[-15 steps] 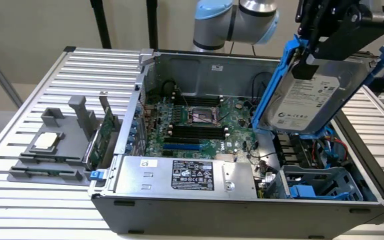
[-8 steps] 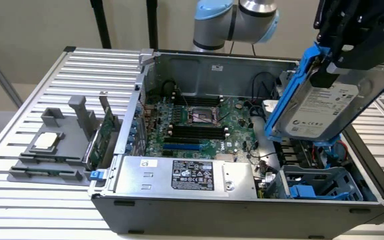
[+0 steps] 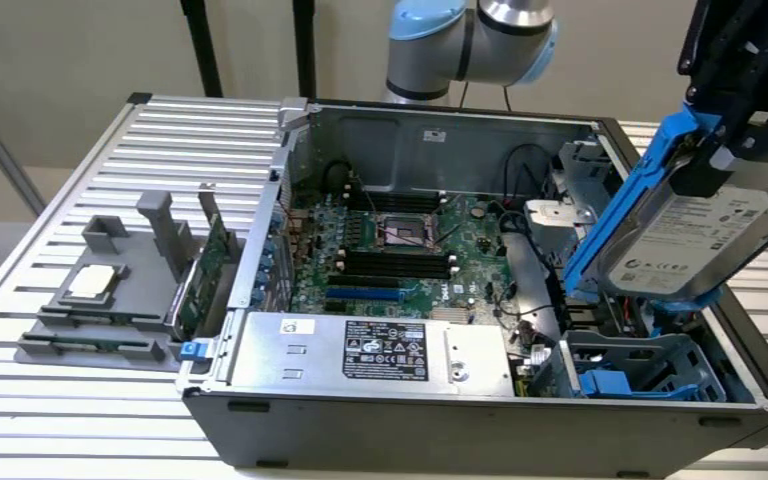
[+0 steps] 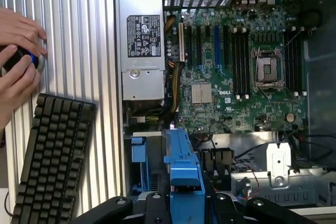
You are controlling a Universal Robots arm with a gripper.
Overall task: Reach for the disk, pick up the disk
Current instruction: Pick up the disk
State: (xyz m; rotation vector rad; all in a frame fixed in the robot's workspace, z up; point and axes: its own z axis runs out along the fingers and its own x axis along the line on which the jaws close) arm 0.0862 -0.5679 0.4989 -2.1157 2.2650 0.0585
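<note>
The disk [image 3: 691, 235], a silver-grey hard drive with a white label in a bright blue carrier, hangs tilted above the open computer case [image 3: 491, 420], at the exterior view's right. My black gripper [image 3: 707, 172] comes down from above and is shut on the disk's upper edge. Below it lies the blue drive cage [image 3: 638, 375], apart from the disk. In the wrist view the carrier's blue edge [image 4: 181, 166] runs straight out from between my gripper [image 4: 184, 205], over the case interior.
The case holds a green motherboard [image 3: 398, 250] and a silver power supply [image 3: 384, 350] with a black label. A grey holder with a small square chip [image 3: 97, 285] sits on the slatted table. A black keyboard [image 4: 52, 161] and a person's hands [image 4: 18, 61] are beside the case.
</note>
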